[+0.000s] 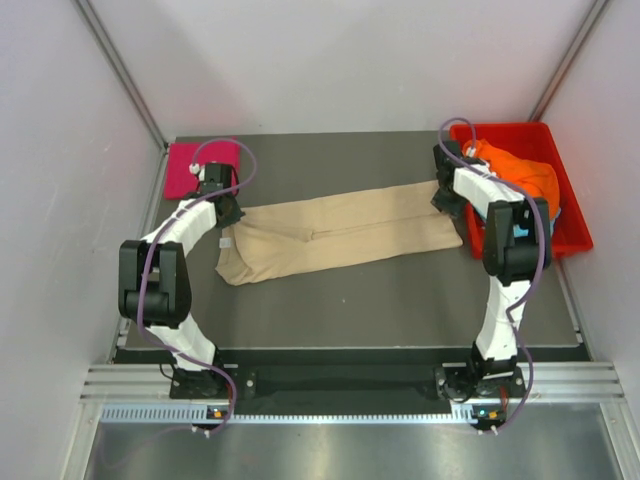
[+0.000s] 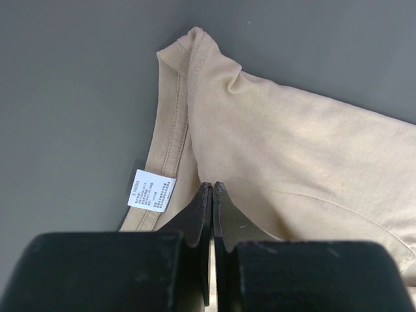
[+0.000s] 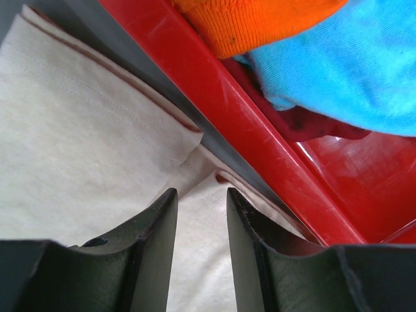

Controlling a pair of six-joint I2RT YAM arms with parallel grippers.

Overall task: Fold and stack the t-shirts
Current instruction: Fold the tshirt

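T-shirt in hand: beige soft-cloth t-shirt (image 1: pixel 340 235), lying flat and drawn out lengthwise across the dark grey table (image 1: pixel 380 300). Its neck end is at the left and its hem end at the right, beside the red plastic tray (image 1: pixel 500 128).
Neck marker: small white sewn-in label (image 2: pixel 151 190), showing at the collar just left of the left fingertips.
Other t-shirts: folded magenta-pink t-shirt (image 1: pixel 195 165) at the far left corner of the table. Crumpled orange t-shirt (image 3: pixel 260 19), light blue t-shirt (image 3: pixel 338 71) and dark red t-shirt in the tray, unfolded.
Step in hand (judgement): straightening the beige soft-cloth t-shirt for its fold. One garment looks finished and three wait in the tray.
Left gripper (image 2: pixel 212 188): jaws fully closed, tips together on the cloth beside the collar. A crease runs into the tips, so a thin pinch of cloth is likely.
Right gripper (image 3: pixel 200 208): jaws partly apart, straddling the hem edge next to the tray wall. Cloth shows in the gap, but nothing looks clamped.
Next move (judgement): the right jaws need to close on the hem layers before either end is carried over. Both ends should then travel together, clear of the tray rim.
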